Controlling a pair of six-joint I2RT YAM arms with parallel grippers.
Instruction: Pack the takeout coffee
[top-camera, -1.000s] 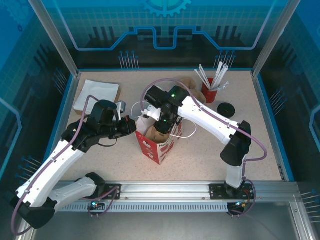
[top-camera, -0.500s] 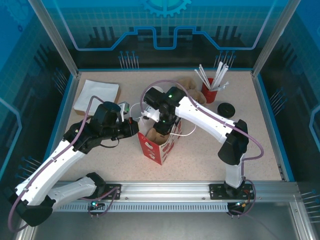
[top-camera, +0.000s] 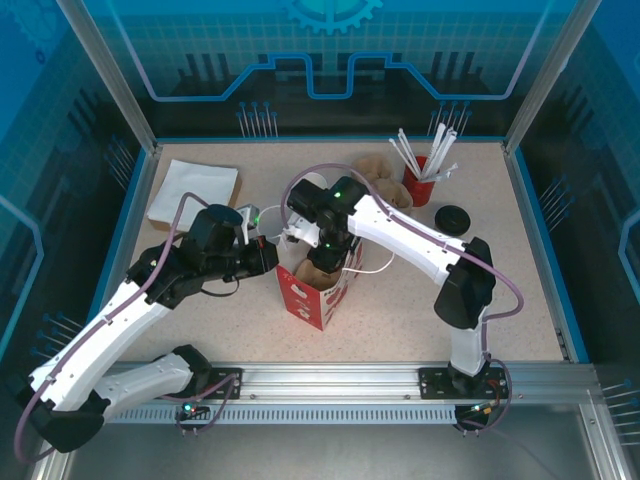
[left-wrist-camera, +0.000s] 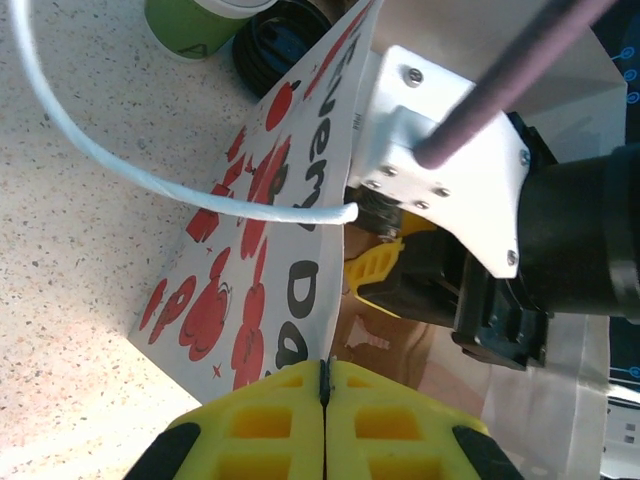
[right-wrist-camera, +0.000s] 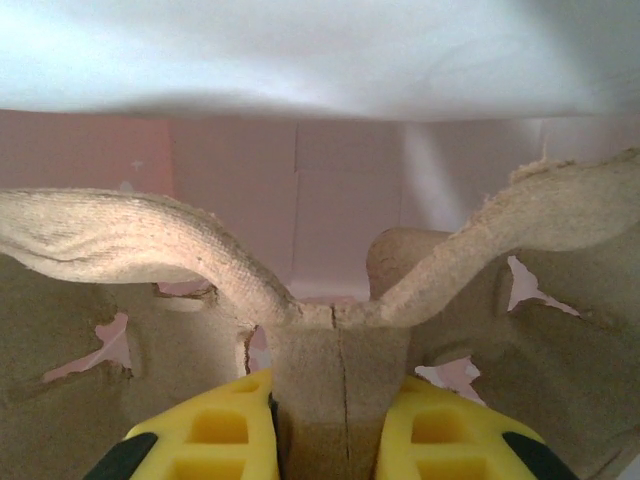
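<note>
A loose round black lid lies on the table at the right, away from both grippers. A white paper bag (top-camera: 318, 290) with red print stands open at the middle. My left gripper (top-camera: 274, 258) (left-wrist-camera: 325, 366) is shut on the bag's left rim. My right gripper (top-camera: 328, 250) (right-wrist-camera: 330, 425) reaches down into the bag and is shut on the centre post of a brown pulp cup carrier (right-wrist-camera: 150, 240).
A red cup of white straws (top-camera: 422, 180) stands at the back right, next to more brown carriers (top-camera: 385, 178). A lidless green cup (left-wrist-camera: 195, 18) stands behind the bag. White napkins (top-camera: 193, 190) lie at the back left. The bag's white cord handle (left-wrist-camera: 120, 165) loops over the table.
My left arm has shifted a little to the right with the bag's rim. The right arm has edged slightly lower into the bag. Both grips are unchanged.
</note>
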